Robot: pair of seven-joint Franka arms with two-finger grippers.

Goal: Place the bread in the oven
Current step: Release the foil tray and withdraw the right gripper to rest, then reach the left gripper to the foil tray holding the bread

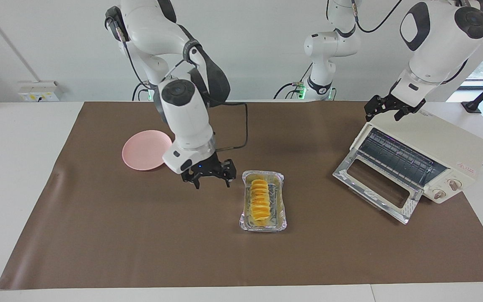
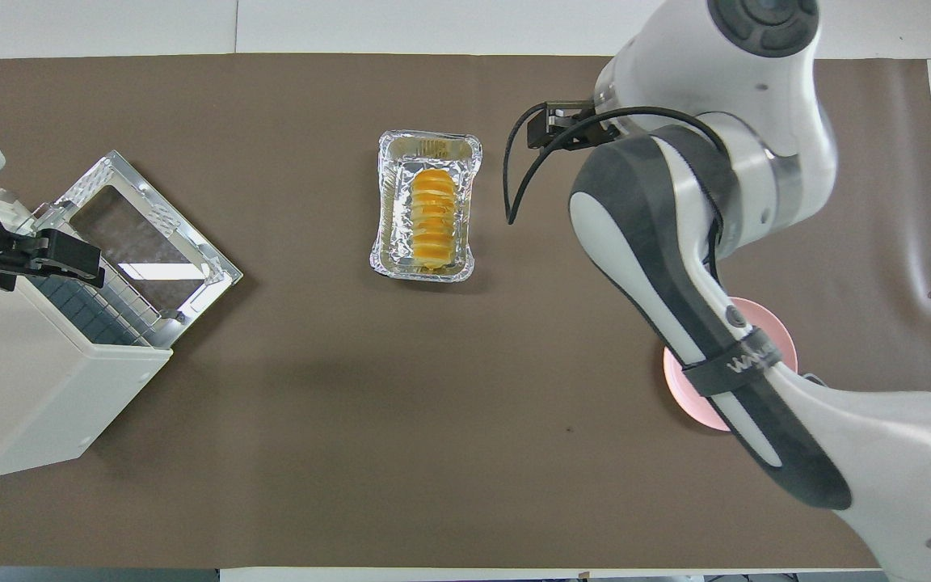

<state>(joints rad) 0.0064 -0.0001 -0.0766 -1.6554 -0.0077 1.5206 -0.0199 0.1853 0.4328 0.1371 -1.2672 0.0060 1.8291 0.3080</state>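
yellow-orange ridged bread [image 1: 259, 200] in a crinkled silver foil tray [image 1: 282, 208] at centre frame; pale pink plate [image 1: 146, 149] centre left; cream-white oven [image 1: 436, 144] with chrome-framed glass door at right; brown mat [image 1: 141, 235] on a white table [image 1: 11, 167].

The right gripper [image 1: 210, 179] is held raised and pointed down, fingers spread and nothing gripped. The left gripper [image 1: 386, 110] is kept high, likewise spread wide, waiting.

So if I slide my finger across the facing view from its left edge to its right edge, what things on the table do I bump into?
pink plate → right gripper → foil tray holding the bread → oven with left gripper over it
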